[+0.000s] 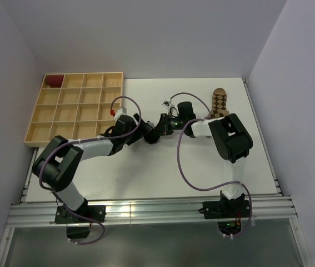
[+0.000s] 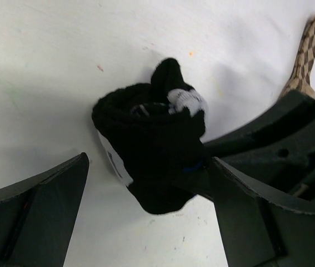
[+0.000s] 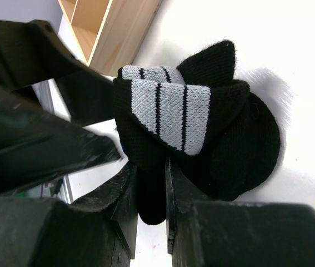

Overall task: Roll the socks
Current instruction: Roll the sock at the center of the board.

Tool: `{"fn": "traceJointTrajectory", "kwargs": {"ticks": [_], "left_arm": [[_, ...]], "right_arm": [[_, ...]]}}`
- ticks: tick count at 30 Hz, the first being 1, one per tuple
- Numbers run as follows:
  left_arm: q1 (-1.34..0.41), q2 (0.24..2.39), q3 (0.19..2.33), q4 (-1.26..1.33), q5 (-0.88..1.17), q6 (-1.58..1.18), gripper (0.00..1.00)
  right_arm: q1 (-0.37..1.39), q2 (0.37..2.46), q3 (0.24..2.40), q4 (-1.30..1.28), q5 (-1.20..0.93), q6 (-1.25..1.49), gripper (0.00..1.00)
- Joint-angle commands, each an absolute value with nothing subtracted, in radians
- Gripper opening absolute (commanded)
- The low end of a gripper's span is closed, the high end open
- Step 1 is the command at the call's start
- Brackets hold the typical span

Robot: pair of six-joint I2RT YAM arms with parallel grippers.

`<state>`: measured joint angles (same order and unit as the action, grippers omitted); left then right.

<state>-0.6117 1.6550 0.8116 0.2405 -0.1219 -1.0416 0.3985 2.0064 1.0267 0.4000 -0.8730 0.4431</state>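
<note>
- Pinching a fold at the lower edge of the black sock bundle [image 3: 201, 128], the right gripper [image 3: 151, 189] had its fingers drawn almost together, with only cloth between them.
- The left gripper [image 2: 149, 167] stood wide open and held nothing. The bundle sat inside its gap, clear of the finger at 9 o'clock. Whether it touched the finger at 3 o'clock I could not tell.
- Seen from above, the bundle lay near the table's middle, at 3 o'clock from the left wrist and 9 o'clock from the right. Both arms were at it, but only the right had a grip.
- In the left wrist view the bundle's long axis ran roughly 12 to 6, across the fingers' closing line. A squeeze there would likely take it by its short width.
- The white table [image 1: 146, 178] looked smooth. An argyle sock [image 1: 219, 102] lay at 2 o'clock and a wooden tray [image 1: 68, 104] at 10 o'clock, both well apart from the bundle, so room seemed ample.
</note>
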Motion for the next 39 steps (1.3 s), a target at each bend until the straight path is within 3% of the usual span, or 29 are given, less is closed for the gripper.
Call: {"fn": "traceJointTrajectory", "kwargs": {"ticks": [1,11,16,19,26,29,34,39], "left_arm": [[-0.600,1.689,0.819,0.317,-0.138,-1.086,0.95],[-0.571,1.749,0.801,0.388,-0.132,-1.152,0.89],[-0.571,1.795,0.851,0.292,-0.133,-1.150,0.77],[-0.571,1.850,0.913,0.182,-0.133,-1.146,0.73],[-0.600,1.948,1.006,-0.104,-0.138,-1.097,0.66],[-0.607,1.941,1.023,-0.152,-0.159,-1.077,0.64],[-0.623,1.934,1.080,-0.265,-0.192,-1.037,0.63],[-0.641,1.947,1.150,-0.342,-0.206,-1.016,0.64]], "right_arm": [[0.405,2.091,1.005,0.213,-0.839,0.459,0.00],[0.405,2.115,1.023,0.149,-0.844,0.425,0.00],[0.405,2.083,0.997,0.166,-0.819,0.417,0.00],[0.408,2.027,0.957,0.196,-0.772,0.408,0.07],[0.433,1.858,0.847,0.285,-0.588,0.376,0.48],[0.457,1.761,0.787,0.330,-0.443,0.345,0.61],[0.550,1.602,0.694,0.417,-0.177,0.241,0.71],[0.672,1.557,0.673,0.474,0.047,0.123,0.74]]}}
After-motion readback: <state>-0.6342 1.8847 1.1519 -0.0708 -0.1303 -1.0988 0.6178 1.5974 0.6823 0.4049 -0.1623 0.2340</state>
